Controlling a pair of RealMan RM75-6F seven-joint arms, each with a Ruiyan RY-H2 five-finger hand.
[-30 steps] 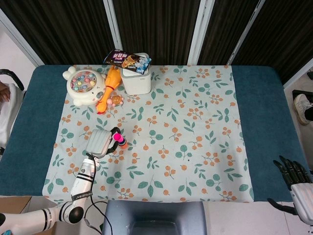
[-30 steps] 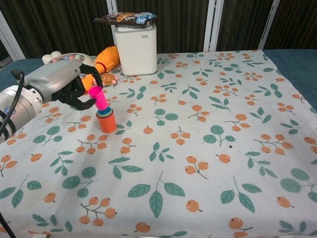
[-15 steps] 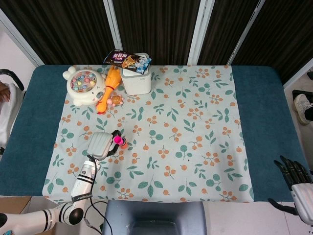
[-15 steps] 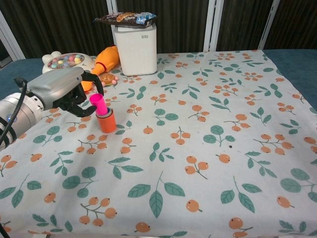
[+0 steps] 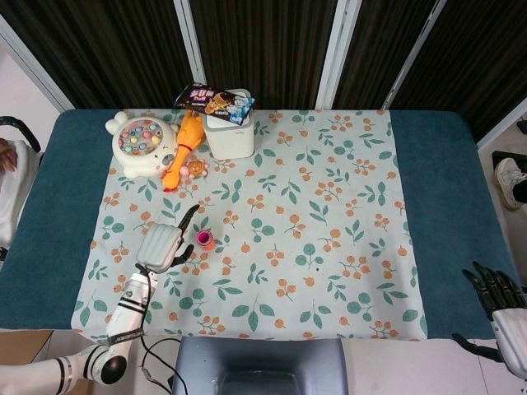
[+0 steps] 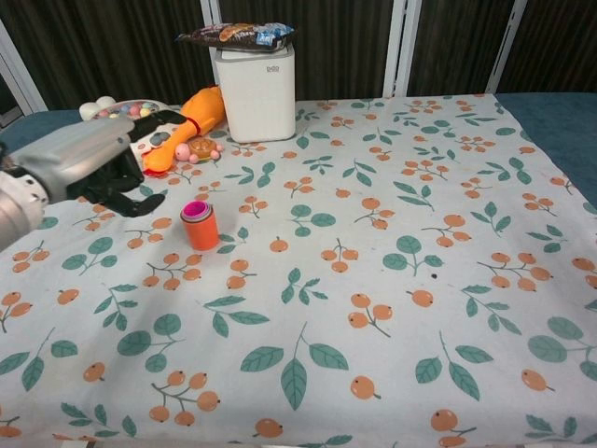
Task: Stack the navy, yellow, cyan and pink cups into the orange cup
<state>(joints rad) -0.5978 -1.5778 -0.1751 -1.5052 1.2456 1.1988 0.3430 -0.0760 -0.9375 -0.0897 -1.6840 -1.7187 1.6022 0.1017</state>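
Underneath lies a floral tablecloth (image 5: 329, 214) on a blue table (image 5: 445, 181), dark curtains behind. Since a moment ago the left hand (image 6: 89, 168) has let go, fingers spread; the pink cup (image 6: 196, 210) now sits nested upright in the orange cup (image 6: 200, 229), just right of it. The right hand (image 5: 498, 300) hangs spread, well apart.

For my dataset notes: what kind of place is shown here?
Probably an indoor robot test setup, not a home: a table under a printed cloth, dark curtain panels behind, toys like the rubber chicken, and the robot's left hand nearby.

lab rig | dark curtain panels (image 5: 263, 41) | cloth-covered table (image 5: 436, 189)
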